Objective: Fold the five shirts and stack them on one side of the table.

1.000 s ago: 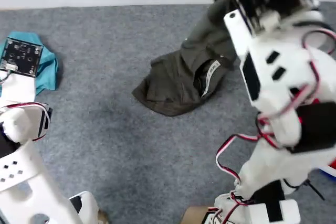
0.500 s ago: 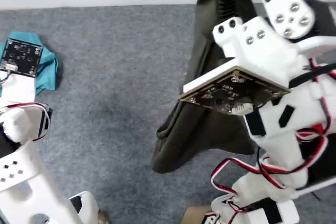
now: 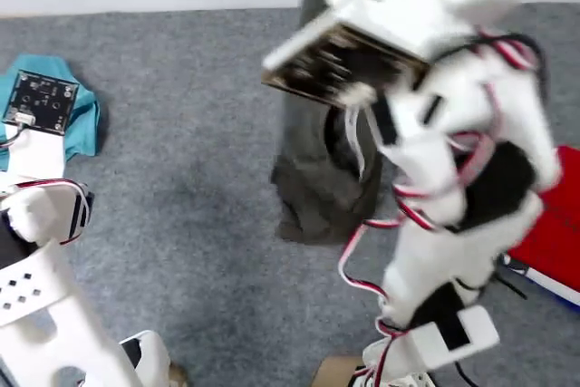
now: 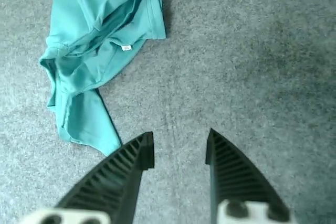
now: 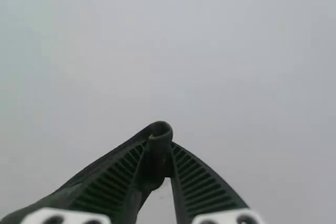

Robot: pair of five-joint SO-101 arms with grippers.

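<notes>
A dark olive shirt (image 3: 319,178) hangs down from my raised right arm (image 3: 453,133), its lower end loose above the grey table surface. In the right wrist view my right gripper (image 5: 159,132) is shut on a pinched fold of the dark shirt (image 5: 153,167), pointing at a blank pale wall. A crumpled teal shirt (image 3: 86,120) lies at the far left, beside my left arm (image 3: 36,224). My left gripper (image 4: 178,148) stands open over bare grey surface, with the teal shirt (image 4: 94,51) just beyond one fingertip, apart from it.
A red and blue item (image 3: 555,237) lies at the right edge behind the right arm. A brown object (image 3: 335,373) sits at the front edge. Grey surface (image 3: 181,224) stretches between the two shirts.
The right arm has risen and swung left with the dark shirt, lifting it off the table until it hangs nearly vertical. The left arm has barely moved.
</notes>
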